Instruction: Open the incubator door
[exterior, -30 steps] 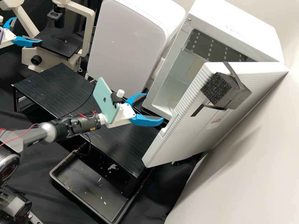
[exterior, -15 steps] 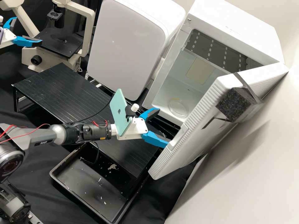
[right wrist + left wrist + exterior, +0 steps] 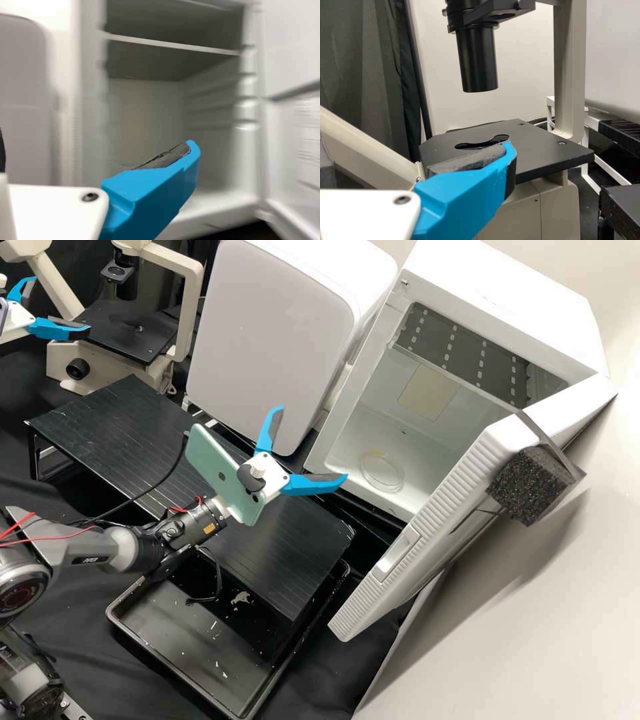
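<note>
From my seat, the incubator door (image 3: 447, 507) stands open, swung out toward a pale wall (image 3: 567, 627). The right gripper (image 3: 313, 441) is beside it, apart from it, in front of the white incubator's (image 3: 507, 300) opening. Its two blue fingers are spread wide, with only air between them. A black foam block (image 3: 530, 487) is strapped to the door's outer face.

Inside the incubator, a round clear dish (image 3: 381, 471) sits on the floor, and a shelf crosses the upper part. My right wrist view shows one blue finger against this pale interior, which is blurred.

A mint-green phone (image 3: 227, 473) is mounted behind the right gripper. A black slatted platform (image 3: 113, 433) lies below that arm, over part of a dark tray (image 3: 187, 640) holding pale flecks. To one side of the gripper is a rounded white cabinet (image 3: 267, 340), to the other the open door; these two bound the space around it.

The left gripper (image 3: 61, 305), its fingers also wide apart, is by a cream microscope (image 3: 190, 313) with a flat black stage.
</note>
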